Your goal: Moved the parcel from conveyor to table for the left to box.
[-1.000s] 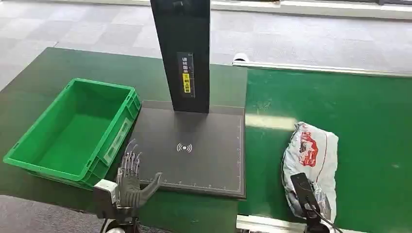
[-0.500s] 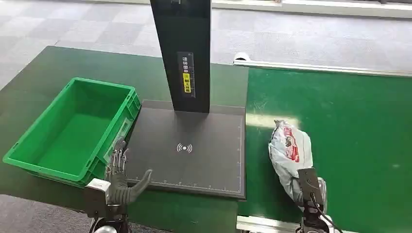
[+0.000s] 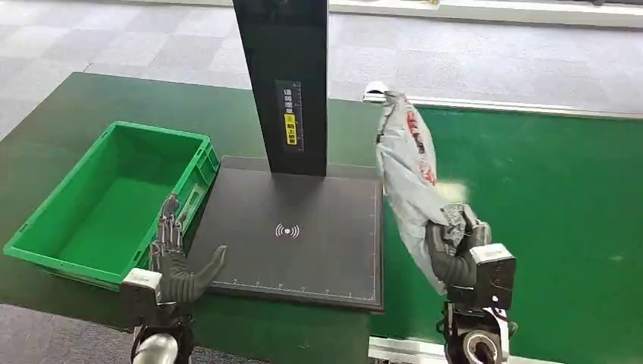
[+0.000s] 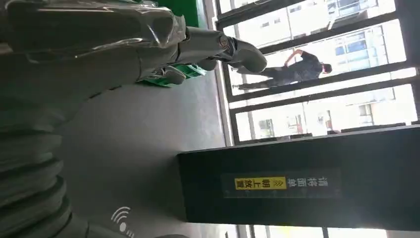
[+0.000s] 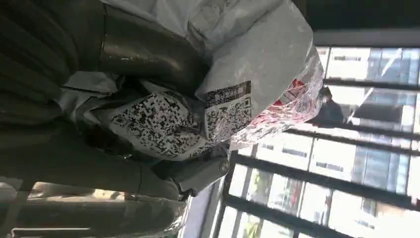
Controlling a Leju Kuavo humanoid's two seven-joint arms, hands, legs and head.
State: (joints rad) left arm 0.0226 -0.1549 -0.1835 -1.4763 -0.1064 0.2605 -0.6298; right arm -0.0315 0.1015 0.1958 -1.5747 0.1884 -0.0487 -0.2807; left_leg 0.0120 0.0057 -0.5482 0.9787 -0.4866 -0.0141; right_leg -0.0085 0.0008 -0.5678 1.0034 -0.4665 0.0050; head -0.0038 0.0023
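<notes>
Parcel (image 3: 409,171) has come up off the green conveyor (image 3: 546,197) since a second ago; the right hand (image 3: 453,254) grips its lower end, bag standing tall beside the black scanner pad (image 3: 303,235). Left hand (image 3: 176,262) hovers by the green box (image 3: 106,197), fingers spread, holding nothing.

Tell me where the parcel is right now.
In the head view the parcel is on the right, held up by the right hand above the green conveyor, beside the black scanner pad.
</notes>
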